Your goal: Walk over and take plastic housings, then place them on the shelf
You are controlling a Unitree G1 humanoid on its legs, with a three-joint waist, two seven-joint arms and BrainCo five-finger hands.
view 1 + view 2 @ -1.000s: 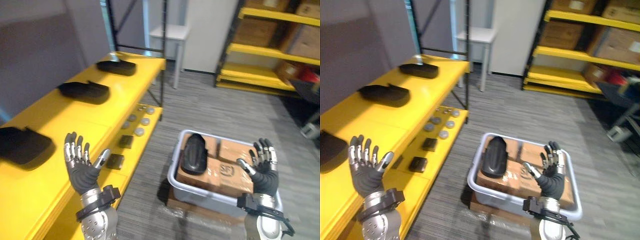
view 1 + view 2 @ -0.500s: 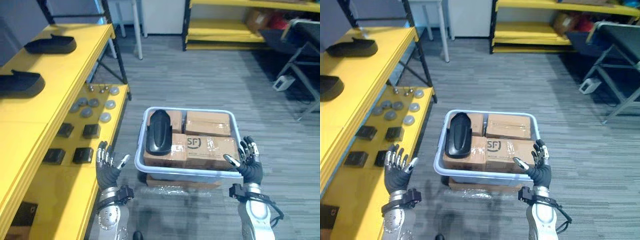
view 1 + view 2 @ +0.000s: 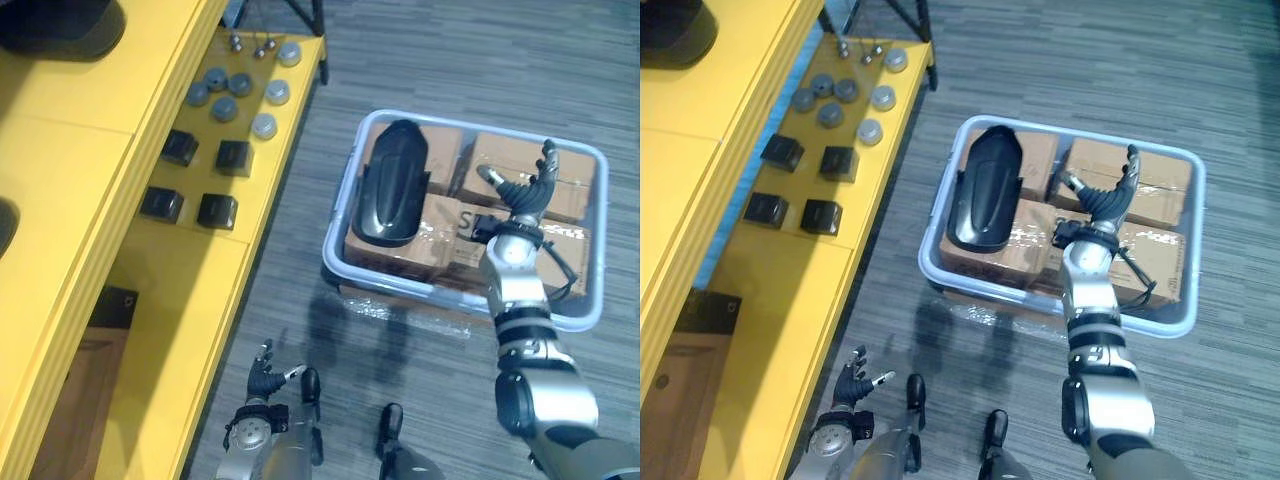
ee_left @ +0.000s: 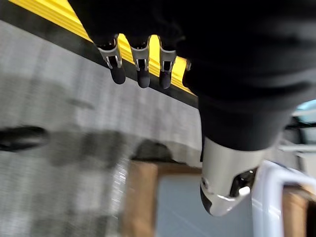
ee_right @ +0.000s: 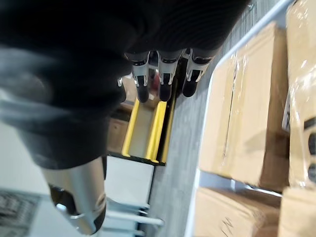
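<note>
far left, the yellow shelf carries a dark housing on its upper level, at the top edge of the eye views. its lower tier holds a cluster of grey discs and four small black blocks. the left hand hangs low beside the shelf's front edge, over the carpet, fingers loose and spread, holding nothing; its wrist view shows the same straight fingers.

to the right sits a pale tub on the floor, packed with cardboard boxes. the black plastic housing lies on top of the boxes at the tub's left side, untouched. the right hand hovers over the boxes just right of the housing, fingers splayed and empty, apart from it.

this looks like the reach for a pick-up, with no grasp made yet. next the right hand probably needs to shift left over the housing, drop onto its curved shell and close round it. the smooth, rounded surface could slip in a shallow pinch.
</note>
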